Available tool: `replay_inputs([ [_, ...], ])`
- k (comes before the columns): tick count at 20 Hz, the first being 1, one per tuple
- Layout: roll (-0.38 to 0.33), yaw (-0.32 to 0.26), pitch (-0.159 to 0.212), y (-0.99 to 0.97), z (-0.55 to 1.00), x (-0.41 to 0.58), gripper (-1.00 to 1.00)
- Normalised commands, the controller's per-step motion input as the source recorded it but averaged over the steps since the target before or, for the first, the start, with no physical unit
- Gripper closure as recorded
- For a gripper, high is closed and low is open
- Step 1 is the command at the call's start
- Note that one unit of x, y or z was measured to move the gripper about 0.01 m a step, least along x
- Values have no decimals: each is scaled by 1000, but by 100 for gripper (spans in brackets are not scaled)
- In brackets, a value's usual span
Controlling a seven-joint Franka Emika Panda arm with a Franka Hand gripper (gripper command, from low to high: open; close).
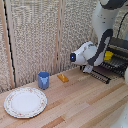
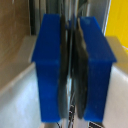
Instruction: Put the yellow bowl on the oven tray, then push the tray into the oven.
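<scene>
While the gripper [image 2: 71, 70] pinches the rack's [image 1: 102, 75] near edge, its blue fingers [image 2: 50, 65] nearly together, the yellow bowl [image 1: 108, 55] sits on the rack by the oven [image 1: 119, 47], far right; push slowly and level.

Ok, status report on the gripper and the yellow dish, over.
Gripper shut, at the baking sheet edge. Yellow dish on sheet, partly hidden by arm. Nothing seen blocking the oven.

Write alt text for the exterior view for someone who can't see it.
A white robot arm bends down at the exterior view's right, its pincer low against the dark baking sheet in front of a toaster oven, with a yellow dish just behind the arm. On the wooden table sit an orange block, a blue cup and a white patterned plate.
</scene>
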Motion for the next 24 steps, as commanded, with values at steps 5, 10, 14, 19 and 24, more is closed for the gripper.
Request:
replay_inputs([
  [5, 61, -53, 72, -501, 909, 289, 100],
  [10, 19, -24, 61, -475, 794, 391, 100],
  [14, -3, -4, 10, -881, 258, 232, 100],
  [19, 0, 10, 0, -1000, 175, -8, 100],
  [24, 4, 10, 28, -891, 648, -143, 100],
])
